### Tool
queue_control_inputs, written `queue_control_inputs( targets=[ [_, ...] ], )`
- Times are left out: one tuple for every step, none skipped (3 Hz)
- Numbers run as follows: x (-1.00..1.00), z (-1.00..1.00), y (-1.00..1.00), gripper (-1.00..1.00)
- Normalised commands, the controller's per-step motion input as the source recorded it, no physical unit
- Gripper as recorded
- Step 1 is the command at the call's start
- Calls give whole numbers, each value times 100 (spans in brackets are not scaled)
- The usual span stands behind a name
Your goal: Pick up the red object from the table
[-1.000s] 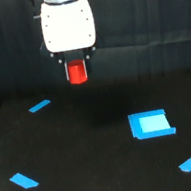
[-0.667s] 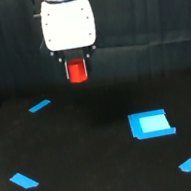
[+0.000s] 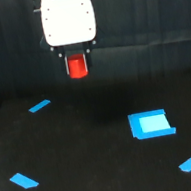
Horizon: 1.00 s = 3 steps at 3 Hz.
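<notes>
End effector (image 3: 77, 66) pinches the red hexagonal block (image 3: 78, 67) between its fingers (held clear above the surface (image 3: 97, 174)), so pickup looks achieved.

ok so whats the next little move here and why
Probably just keep the jaws closed and hold, or lift a touch more. The red object sits between the jaws of the gripper, seen against the dark backdrop above the table. The blue pieces, such as the blue square piece, all lie lower down, so nothing seems to be in the way.
</notes>
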Motion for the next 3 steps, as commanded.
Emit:
queue_control_inputs(
  targets=[
    [-9, 18, 5, -100],
    [0, 3, 11, -99],
    [4, 14, 6, -98]
  ],
)
